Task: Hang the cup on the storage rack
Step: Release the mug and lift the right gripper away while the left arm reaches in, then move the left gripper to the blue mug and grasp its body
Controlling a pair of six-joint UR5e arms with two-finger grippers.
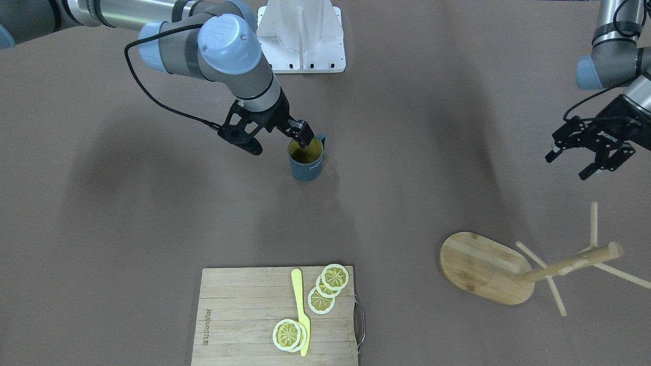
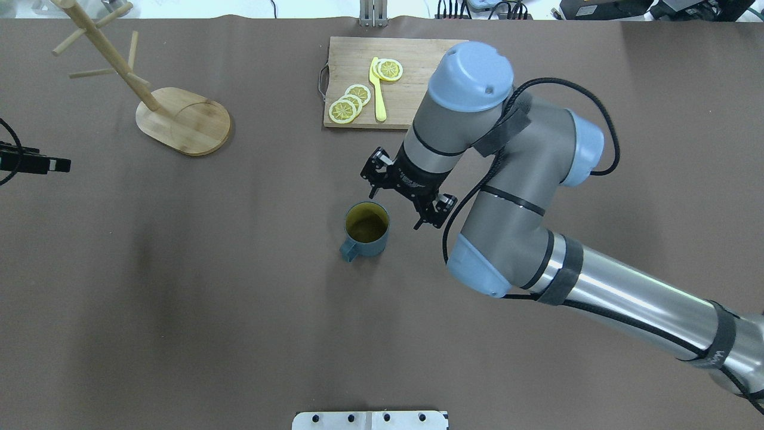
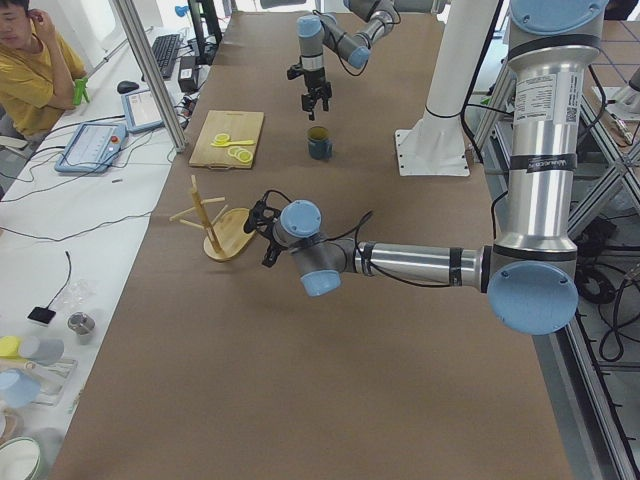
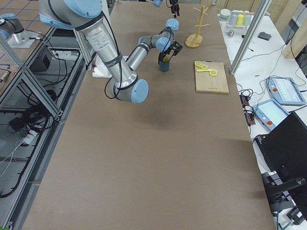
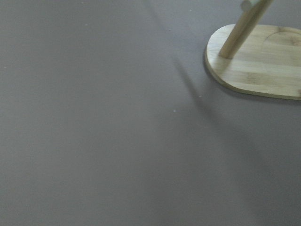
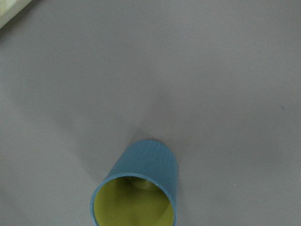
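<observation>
Your right arm (image 2: 632, 301) reaches far out over the table from the overhead view's right, forearm stretched long, elbow folded back. The wrist is turned down. You have the right gripper (image 1: 279, 141) pointing down at the table, jaws spread wide; it hangs well above the surface. Your left arm (image 3: 420, 265) stretches long and low, forearm almost level, wrist bent at the end. The left gripper (image 1: 567, 165) hangs off to the side, well apart from the right one, tilted downward. Its jaws are apart too, fingers (image 1: 587, 173) clearly splayed. In the overhead view you only get its tip at the left edge.
</observation>
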